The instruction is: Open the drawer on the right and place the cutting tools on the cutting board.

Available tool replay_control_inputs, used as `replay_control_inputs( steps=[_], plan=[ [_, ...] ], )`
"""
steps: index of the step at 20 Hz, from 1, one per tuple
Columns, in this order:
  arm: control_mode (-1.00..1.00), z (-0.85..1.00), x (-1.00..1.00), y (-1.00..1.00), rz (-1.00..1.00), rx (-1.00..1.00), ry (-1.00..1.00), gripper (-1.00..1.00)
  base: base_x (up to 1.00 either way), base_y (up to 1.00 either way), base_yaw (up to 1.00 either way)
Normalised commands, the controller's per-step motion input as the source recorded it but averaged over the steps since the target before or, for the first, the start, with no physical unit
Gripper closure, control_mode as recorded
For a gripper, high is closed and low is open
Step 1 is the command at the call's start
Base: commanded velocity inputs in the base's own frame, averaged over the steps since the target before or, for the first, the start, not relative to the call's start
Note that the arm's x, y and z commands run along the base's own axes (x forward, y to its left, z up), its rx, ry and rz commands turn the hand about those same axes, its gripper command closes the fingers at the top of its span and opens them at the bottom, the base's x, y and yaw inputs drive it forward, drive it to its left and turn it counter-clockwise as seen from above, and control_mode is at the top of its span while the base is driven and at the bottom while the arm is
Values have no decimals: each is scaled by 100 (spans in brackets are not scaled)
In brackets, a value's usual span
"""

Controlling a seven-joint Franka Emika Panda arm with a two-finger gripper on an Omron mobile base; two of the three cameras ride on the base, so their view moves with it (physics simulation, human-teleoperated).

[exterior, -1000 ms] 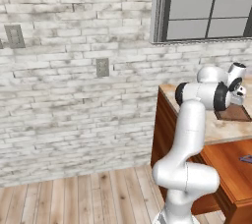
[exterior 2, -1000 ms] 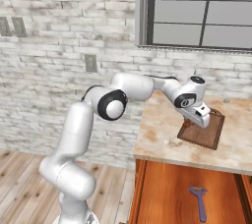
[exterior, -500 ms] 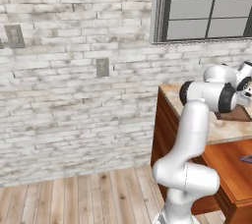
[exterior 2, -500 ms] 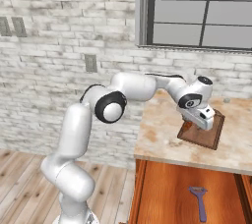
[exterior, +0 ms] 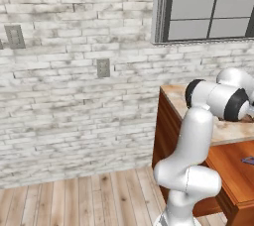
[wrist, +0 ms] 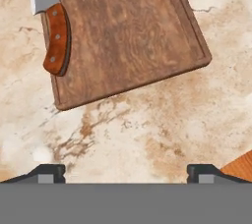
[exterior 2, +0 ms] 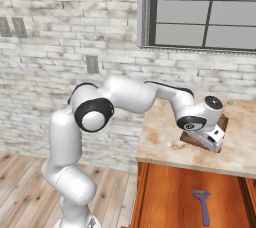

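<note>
Hand view: gripper [wrist: 126, 171] released, jaws wide, nothing held, above bare counter [wrist: 147, 134] | knife [wrist: 54, 26] lies on cutting board [wrist: 128, 31] at its edge | peeler [exterior 2: 202, 203] in open drawer [exterior 2: 170, 192] | risk: a careless pass could nudge the knife off the board.

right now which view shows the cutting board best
The hand view: the board lies close and flat, with a knife on its edge. The right base view shows only corners of it behind the arm; the left base view barely a sliver.
</note>
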Motion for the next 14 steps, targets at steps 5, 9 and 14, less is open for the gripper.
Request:
replay_control_inputs(
  steps=[5, 9, 14],
  plan=[
    [-100, -1, -38, -14, 6, -1, -6, -100, 0, 0, 0],
    [-100, -53, -76, -20, 8, -17, 6, -100, 0, 0, 0],
    [-100, -55, -27, -34, 11, -20, 2, -100, 0, 0, 0]
  ],
)
